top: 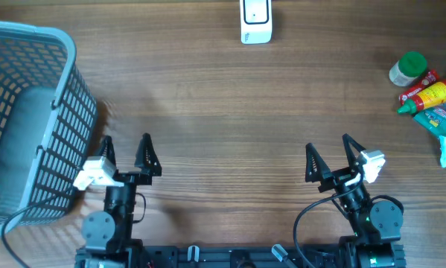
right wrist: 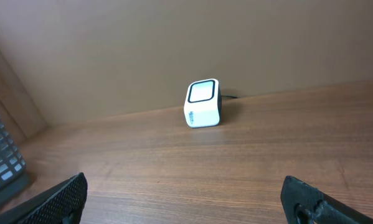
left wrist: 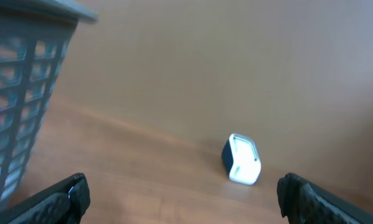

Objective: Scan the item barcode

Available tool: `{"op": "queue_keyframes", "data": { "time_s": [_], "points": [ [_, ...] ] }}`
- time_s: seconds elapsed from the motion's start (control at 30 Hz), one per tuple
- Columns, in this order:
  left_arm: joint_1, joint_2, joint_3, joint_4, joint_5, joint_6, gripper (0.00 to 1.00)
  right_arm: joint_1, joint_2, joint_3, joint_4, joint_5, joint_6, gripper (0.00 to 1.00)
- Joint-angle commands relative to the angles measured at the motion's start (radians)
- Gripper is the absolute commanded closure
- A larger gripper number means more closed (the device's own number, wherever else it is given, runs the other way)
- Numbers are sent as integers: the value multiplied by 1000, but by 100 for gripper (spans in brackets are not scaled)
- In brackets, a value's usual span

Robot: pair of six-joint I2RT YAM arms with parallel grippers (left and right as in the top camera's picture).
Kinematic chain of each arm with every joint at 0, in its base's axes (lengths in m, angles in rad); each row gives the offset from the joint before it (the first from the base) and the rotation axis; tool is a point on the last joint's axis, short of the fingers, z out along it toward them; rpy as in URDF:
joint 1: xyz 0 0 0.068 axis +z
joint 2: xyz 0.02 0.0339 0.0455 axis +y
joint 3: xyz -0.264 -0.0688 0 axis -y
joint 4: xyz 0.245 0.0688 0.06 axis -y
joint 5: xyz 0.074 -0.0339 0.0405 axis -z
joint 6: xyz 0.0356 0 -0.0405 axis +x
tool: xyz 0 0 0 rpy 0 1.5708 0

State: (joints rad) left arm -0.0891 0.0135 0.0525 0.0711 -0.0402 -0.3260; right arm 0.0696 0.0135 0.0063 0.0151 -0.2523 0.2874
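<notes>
Left end effector (top: 126, 141) and right end effector (top: 328, 144): fingers spread wide, empty. Boxy white scanner (top: 255, 21) sits on wood-grain surface (top: 223, 104); grey lattice basket (top: 70, 93) at left.

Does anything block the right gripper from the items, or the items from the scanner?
Nothing visible. Only bare table lies between the open right gripper and the items at the right edge, and from them to the scanner.

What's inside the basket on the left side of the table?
Overhead, the basket shows only its bare grey floor, no items. Its far left part is cut off by the frame, so that stays unseen.
</notes>
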Motion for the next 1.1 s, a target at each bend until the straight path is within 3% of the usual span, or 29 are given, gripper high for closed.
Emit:
{"op": "queue_keyframes", "data": {
  "time_s": [0.0, 0.1, 0.17, 0.2, 0.3, 0.8, 0.9, 1.0, 1.07],
  "points": [
    [9, -10, -47, 7, -17, 27, 0, 6, -10, -1, 5, 16, 7, 0],
    [9, -10, -47, -27, -3, 28, 0, 6, -10, -1, 5, 16, 7, 0],
    [9, -10, -47, -148, 2, 39, 0, 6, -10, -1, 5, 16, 8, 0],
    [9, -10, -47, -148, 63, 161, 0, 6, -10, -1, 5, 16, 7, 0],
    [9, -10, -47, -149, 77, 238, 0, 6, -10, -1, 5, 16, 7, 0],
    [8, -10, -47, -148, 77, 237, 0, 6, -10, -1, 5, 16, 7, 0],
    [9, -10, -47, -148, 77, 237, 0, 5, -8, -1, -8, 126, -107, 0],
    [9, -10, -47, -147, 77, 237, 0, 5, 45, -1, -8, 125, -392, 0],
    [9, -10, -47, -148, 77, 237, 0, 5, 98, -1, -8, 121, -409, 0]
  ]
}}
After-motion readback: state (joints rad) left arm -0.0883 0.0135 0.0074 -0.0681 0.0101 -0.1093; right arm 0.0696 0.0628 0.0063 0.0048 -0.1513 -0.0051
